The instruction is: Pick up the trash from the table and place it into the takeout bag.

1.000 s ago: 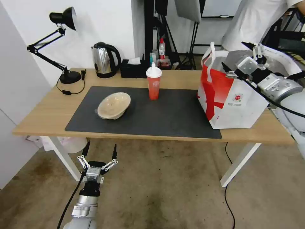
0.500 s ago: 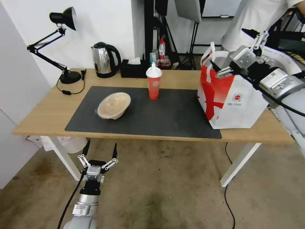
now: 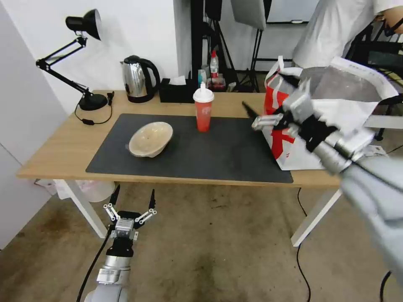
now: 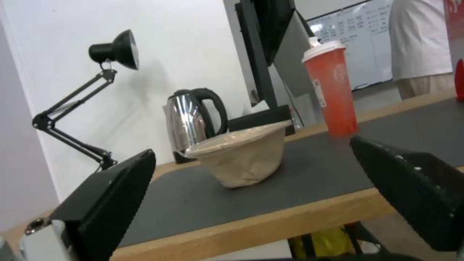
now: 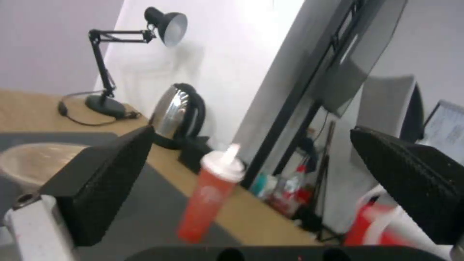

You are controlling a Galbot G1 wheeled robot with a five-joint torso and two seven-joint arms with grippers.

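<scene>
Light wood forms the table [image 3: 63, 155], its dark grey mat [image 3: 210, 155] spread across the middle of the head view before a white wall; a black desk lamp [image 3: 84, 25] stands at the upper left and a steel kettle [image 3: 136, 79] just right of it at the back edge; the beige shallow bowl [image 3: 150, 139] is seen tilted on the mat left of centre, and the red cup [image 3: 203, 110] stands upright near the mat's far edge, well apart from the bowl; the takeout bag [image 3: 336, 113] sits open-mouthed at the right of the frame; the right gripper [image 3: 268, 107] is held in the air right of centre, between cup and bag, its claw spread wide and grasping nothing; the left gripper [image 3: 131, 203] hangs at the lower left, below the table edge, likewise released and empty; the cup is judged light, smooth-sided and easily tipped, its lid perhaps loose, so a hold around the mid-body is thought safest; the bowl is judged light and thin-walled, best pinched at its raised rim.
</scene>
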